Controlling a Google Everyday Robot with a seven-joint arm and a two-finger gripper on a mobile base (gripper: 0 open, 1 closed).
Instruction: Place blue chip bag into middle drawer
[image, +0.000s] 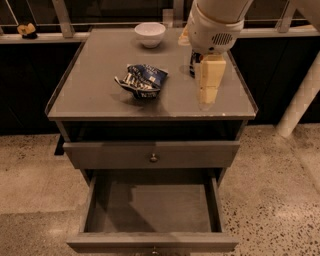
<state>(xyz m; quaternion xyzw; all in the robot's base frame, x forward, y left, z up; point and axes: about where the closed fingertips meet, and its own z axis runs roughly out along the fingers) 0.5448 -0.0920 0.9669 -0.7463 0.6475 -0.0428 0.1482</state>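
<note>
Grey laminate covers the table (90, 95), a cabinet with two drawers in its front. The blue chip bag (142, 80) lies crumpled on the table top, a little toward 9 o'clock of its middle, with its white lettering facing up. It is not in any drawer and nothing touches it.

The tool (208, 96) hangs from the white arm (215, 20) and points down over the 3 o'clock half of the table top. It stands at 3 o'clock of the bag, clearly apart from it, with its tip well above the surface. Its cream body shows as one slab from this side, so whether it is spread or pressed together cannot be told. It holds nothing that can be seen.

A white bowl (150, 34) sits near the back edge, at 12 o'clock of the bag. A dark can (192, 64) stands just behind the tool and is mostly hidden by it.

Below the top, the upper drawer front (150, 154) is closed, with its round metal knob (153, 158) at the centre. At 6 o'clock of it the middle drawer (150, 202) is pulled fully out, and its grey floor is bare.

Speckled stone floor (280, 190) surrounds the cabinet, and a white post (300, 100) leans at 3 o'clock of the table.
</note>
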